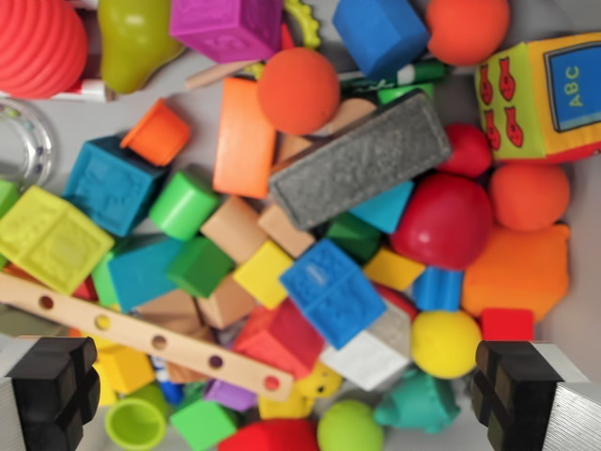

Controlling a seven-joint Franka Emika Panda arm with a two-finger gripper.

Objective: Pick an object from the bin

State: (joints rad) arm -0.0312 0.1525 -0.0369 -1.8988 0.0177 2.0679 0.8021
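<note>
Looking straight down into the bin (563, 324) from above, wrist held over the heap. Tool (286, 395) spread wide, one black finger (52, 385) at the wrist view's lower left, the other at the lower right, nothing pinched between them and neither touching a toy, as far as can be told.

Directly between the fingers and slightly ahead: a white block (366, 357), a red block (282, 338) beside it, a blue block (329, 291) just beyond those. Toward the left finger, a wooden strip with holes (141, 334) running slantwise, its near end close above that finger. Close to the right finger, a yellow ball (445, 343) and a small red cube (507, 324). A teal toy (418, 402) and a green ball (349, 427) low between the fingers.

Farther ahead, near the middle of the heap, a grey eraser-like bar (362, 160) lying tilted, with an orange ball (299, 91) just beyond its far side and a large red ball (443, 221) at its right end. Well ahead to the right, a soft ABC cube (545, 94). Well ahead to the left, a red ribbed ball (38, 42) and a green pear shape (136, 38).
</note>
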